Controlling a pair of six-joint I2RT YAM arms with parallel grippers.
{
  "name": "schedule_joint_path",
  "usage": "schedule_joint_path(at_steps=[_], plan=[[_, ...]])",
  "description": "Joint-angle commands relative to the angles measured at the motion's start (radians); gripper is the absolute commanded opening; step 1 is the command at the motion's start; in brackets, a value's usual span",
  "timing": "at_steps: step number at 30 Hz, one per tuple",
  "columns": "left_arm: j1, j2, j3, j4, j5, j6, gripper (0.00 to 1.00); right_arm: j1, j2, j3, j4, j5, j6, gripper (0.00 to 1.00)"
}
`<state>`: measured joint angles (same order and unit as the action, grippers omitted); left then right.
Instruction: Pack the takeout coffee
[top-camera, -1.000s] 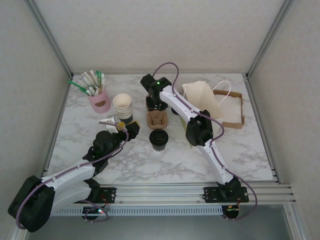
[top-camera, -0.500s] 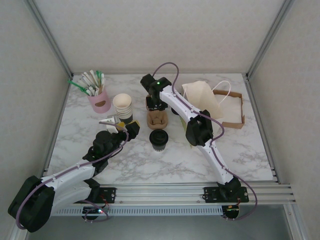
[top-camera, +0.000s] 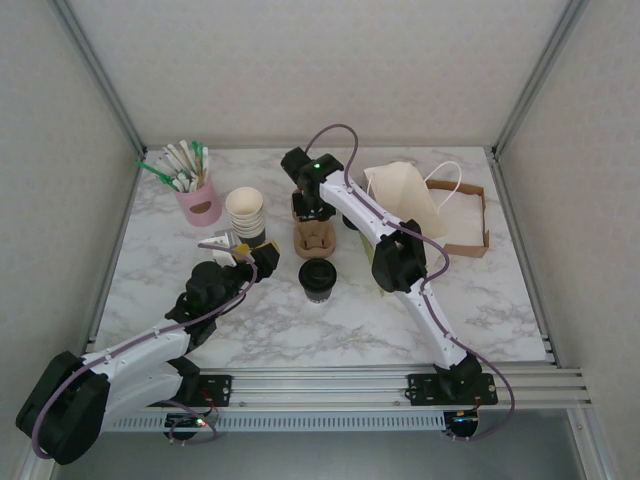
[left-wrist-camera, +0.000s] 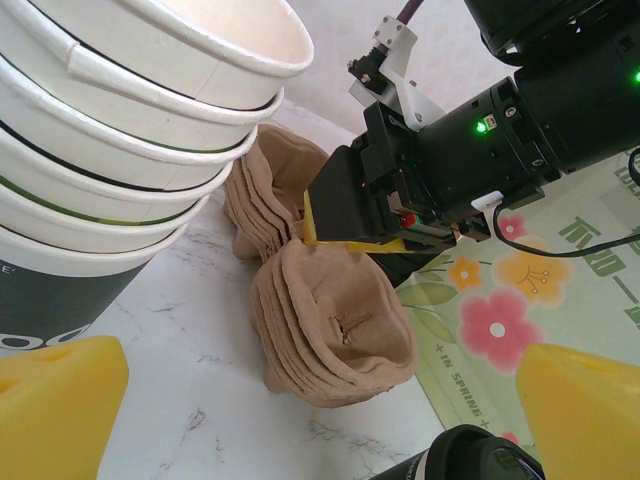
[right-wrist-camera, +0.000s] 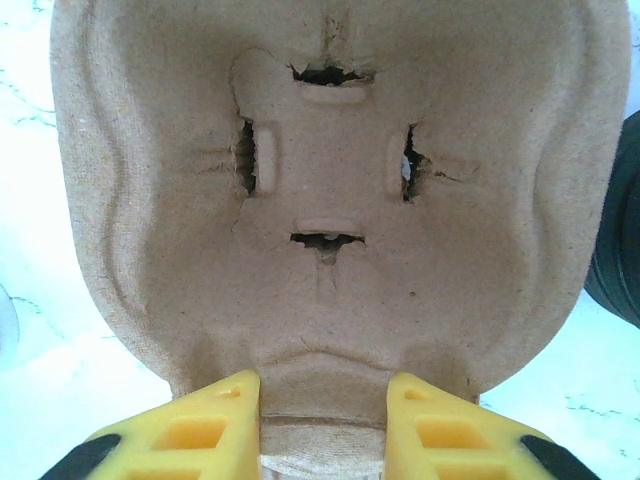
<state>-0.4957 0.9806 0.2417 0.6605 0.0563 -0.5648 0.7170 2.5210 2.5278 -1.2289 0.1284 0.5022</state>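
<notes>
Takeout coffee (top-camera: 317, 277), how many?
— One, upright on the counter (top-camera: 300, 335), just beside one carrier stack (right-wrist-camera: 320, 200).
— And grippers?
— Two: the right gripper (right-wrist-camera: 323, 420) pinches that stack's rim; the left gripper (top-camera: 222, 243) gapes, empty.

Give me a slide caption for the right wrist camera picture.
The right arm's yellow fingers straddle a ridge of the brown pulp cup carrier, seen close up on the marble table.

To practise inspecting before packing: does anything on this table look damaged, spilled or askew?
The pulp cup carrier: its well floor has ragged splits around the four tabs, possibly moulded slits rather than damage. The takeout coffee stands upright, lid on; nothing spilled.
</notes>
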Motion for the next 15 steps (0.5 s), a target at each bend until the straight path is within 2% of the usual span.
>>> schedule_joint_path(at_steps=[1,15], plan=[[0.009,-0.015,0.011,0.017,-0.008,0.014,1.00,0.004,-0.080,-0.011,-0.001,-0.007,-0.002,0.28],[0.009,-0.022,0.011,0.015,-0.007,0.016,1.00,0.015,-0.122,-0.023,0.000,0.001,-0.010,0.29]])
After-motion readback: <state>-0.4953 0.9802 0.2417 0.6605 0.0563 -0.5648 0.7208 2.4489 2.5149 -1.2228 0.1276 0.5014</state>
